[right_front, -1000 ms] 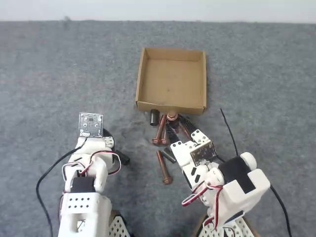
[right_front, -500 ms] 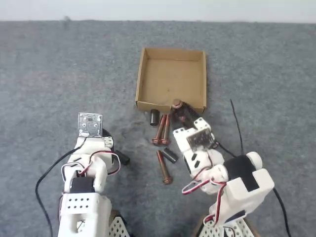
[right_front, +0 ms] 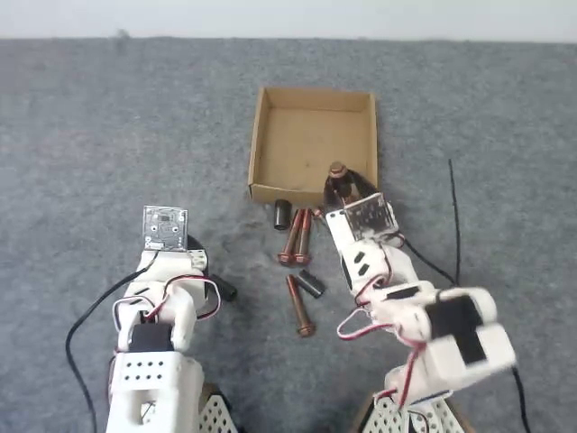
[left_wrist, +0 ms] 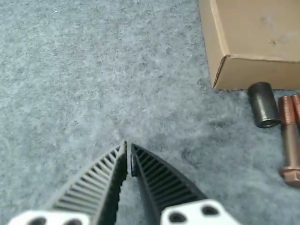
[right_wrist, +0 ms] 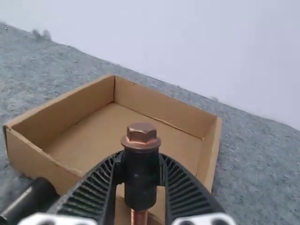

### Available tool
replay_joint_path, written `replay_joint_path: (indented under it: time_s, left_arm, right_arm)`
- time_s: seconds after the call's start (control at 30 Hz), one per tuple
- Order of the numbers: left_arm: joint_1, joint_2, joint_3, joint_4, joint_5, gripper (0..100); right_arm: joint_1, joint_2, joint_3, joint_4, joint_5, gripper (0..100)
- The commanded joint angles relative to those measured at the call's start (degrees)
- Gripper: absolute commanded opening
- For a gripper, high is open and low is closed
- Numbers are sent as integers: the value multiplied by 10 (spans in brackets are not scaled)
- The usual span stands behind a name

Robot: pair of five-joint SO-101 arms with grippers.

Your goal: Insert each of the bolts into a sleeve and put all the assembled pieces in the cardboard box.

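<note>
- My left gripper (left_wrist: 129, 157) sits well off to the left of the cardboard box (right_front: 255, 144) and nearer to me than its front wall. The jaws are drawn together to a thin slit with nothing between them, and the tips are low over the grey mat (right_front: 108, 117).
- Just outside the box's front wall, close to its left corner, a loose sleeve (right_front: 282, 214) lies on its side. It is dark and hollow, and its open end faces away from the box.
- Just beside that sleeve, on the side farther from the box's left corner, a pair of bolts (right_front: 294, 234) lies on the mat. They are copper-coloured and parallel, pressed against each other, with the heads at the ends away from the box.
- Farther out from the front wall a second sleeve (right_front: 311, 284) lies at a slant.
- A third bolt (right_front: 299, 307) lies just beside the second sleeve, its head at the end away from the box. I cannot tell whether the two touch.
- My right gripper (right_wrist: 140, 161) hangs over the box's near right corner, clamped on the assembled piece (right_wrist: 141, 137).
- That piece is a copper bolt run through a dark sleeve and held upright, with the hex head on top and the thread showing below the sleeve. In the high view the head is just inside the front wall.
</note>
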Motion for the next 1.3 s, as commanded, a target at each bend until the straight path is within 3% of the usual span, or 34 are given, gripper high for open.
replay_joint_path:
  time_s: [0.0,0.27,0.57,0.9,1.27]
  left_arm:
    - [-2,-10,-5,0,-4,9]
    - [-2,-10,-5,0,-4,9]
    - [-2,-10,-5,0,-4,9]
    - [-2,-10,-5,0,-4,9]
    - [-2,-10,-5,-1,-4,9]
  right_arm:
    - [5,-126,-55,149,5,6]
    - [15,-266,-167,505,4,9]
    - [36,-218,-364,820,5,10]
    - [36,-63,-609,1027,8,10]
    - [36,172,-1002,1248,9,10]
